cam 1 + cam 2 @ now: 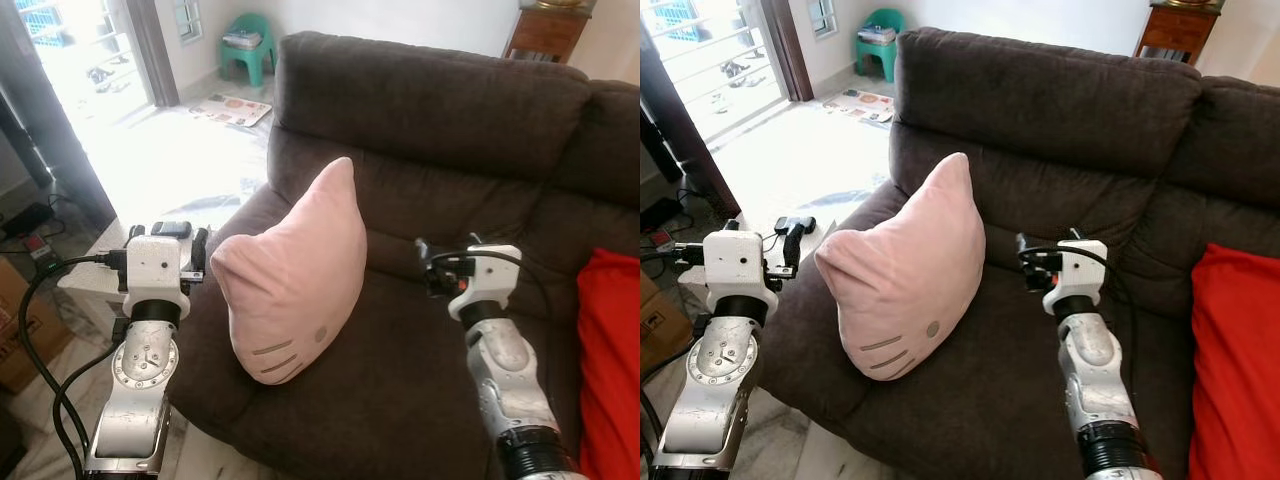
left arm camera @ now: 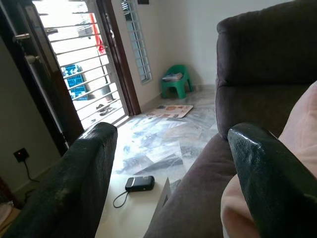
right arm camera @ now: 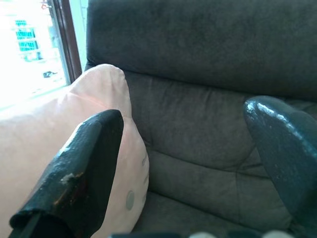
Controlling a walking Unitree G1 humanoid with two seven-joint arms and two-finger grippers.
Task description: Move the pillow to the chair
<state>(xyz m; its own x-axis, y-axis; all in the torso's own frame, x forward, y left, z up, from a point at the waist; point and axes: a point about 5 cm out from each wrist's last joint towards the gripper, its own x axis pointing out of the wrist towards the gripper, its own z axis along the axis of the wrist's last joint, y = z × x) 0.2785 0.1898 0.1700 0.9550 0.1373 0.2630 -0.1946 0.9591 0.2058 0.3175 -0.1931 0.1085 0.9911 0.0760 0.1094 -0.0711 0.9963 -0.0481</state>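
A pink pillow (image 1: 295, 270) with a stitched face stands upright on the seat of the dark brown sofa (image 1: 450, 120), leaning towards the left armrest. My left gripper (image 1: 200, 252) is open beside the pillow's left edge, over the armrest; in its wrist view one finger (image 2: 272, 183) is in front of the pillow (image 2: 299, 129). My right gripper (image 1: 430, 272) is open just right of the pillow, above the seat, and its wrist view has the pillow (image 3: 49, 134) behind one finger (image 3: 79, 178). A small green plastic chair (image 1: 248, 45) stands far back by the wall.
A red cushion (image 1: 610, 350) lies on the sofa at the right. A low white table (image 1: 95, 270) with a black device (image 2: 139, 183) stands left of the armrest. A barred door (image 2: 74, 64) lets in bright light. A mat (image 1: 232, 108) lies on the tiled floor.
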